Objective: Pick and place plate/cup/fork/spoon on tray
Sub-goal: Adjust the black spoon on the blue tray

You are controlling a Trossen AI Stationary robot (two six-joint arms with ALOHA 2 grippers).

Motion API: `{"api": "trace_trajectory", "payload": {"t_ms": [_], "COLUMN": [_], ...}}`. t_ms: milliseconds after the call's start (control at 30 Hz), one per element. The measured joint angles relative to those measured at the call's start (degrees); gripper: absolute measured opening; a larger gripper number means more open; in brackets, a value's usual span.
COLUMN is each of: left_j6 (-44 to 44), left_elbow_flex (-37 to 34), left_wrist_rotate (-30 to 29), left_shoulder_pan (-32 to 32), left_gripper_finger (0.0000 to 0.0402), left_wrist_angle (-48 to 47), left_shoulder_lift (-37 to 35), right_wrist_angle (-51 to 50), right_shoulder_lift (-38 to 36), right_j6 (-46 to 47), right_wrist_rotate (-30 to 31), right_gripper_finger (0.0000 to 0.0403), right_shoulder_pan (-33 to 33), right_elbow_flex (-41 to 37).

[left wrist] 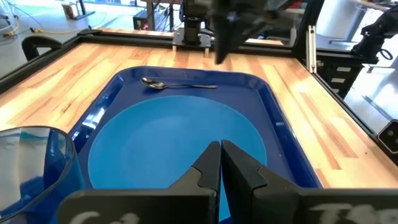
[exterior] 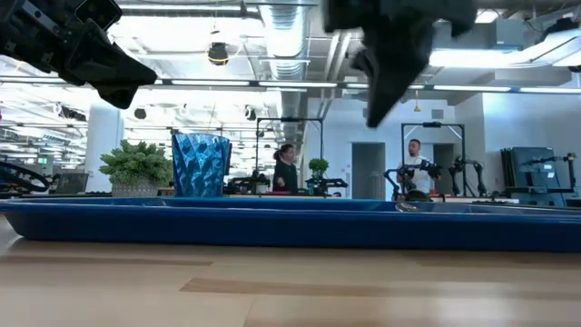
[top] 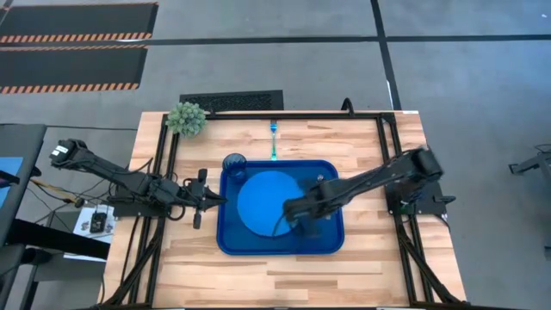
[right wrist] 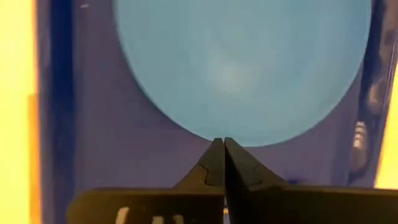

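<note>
The dark-blue tray lies mid-table. The bright-blue plate lies flat in it. The cup stands upright in the tray's far left corner. The spoon lies flat on the tray floor by its right rim; in the high view my right arm hides it. The fork lies on the table just beyond the tray's far rim. My right gripper is shut and empty above the plate's right edge. My left gripper is shut and empty just left of the tray.
A small green plant stands at the table's far left corner. A black frame runs round the table top. Bare wood lies near the front edge. People stand in the room behind.
</note>
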Motion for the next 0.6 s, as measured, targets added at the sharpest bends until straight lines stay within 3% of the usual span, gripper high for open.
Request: {"api": "trace_trajectory", "payload": {"t_ms": [133,267,400,600], "left_j6": [0.0,0.0,0.0,-0.1], "left_elbow_flex": [0.0,0.0,0.0,0.0], "left_wrist_rotate": [-0.1,-0.6,-1.4,-1.5], "left_shoulder_pan": [-0.1,-0.1,-0.1,-0.1], "left_gripper_finger": [0.0,0.0,0.0,0.0], "left_wrist_angle": [0.2,0.3,0.3,0.2], "left_shoulder_lift": [0.0,0.0,0.0,0.0], "right_wrist_angle": [12.8,18.8,18.7,18.8], "right_shoulder_lift": [-9.3,-15.0,-16.3,-12.6], "right_j6": [4.5,13.3,22.2,29.7], "right_wrist_rotate": [-0.3,-0.2,-0.4,-3.5], "right_gripper_finger": [0.0007,0.001,0.0004,0.0009], "right_shoulder_pan": [-4.0,-8.9,-12.1,-14.2], "right_elbow_flex": [-15.4,-25.1,-28.8,-30.0]}}
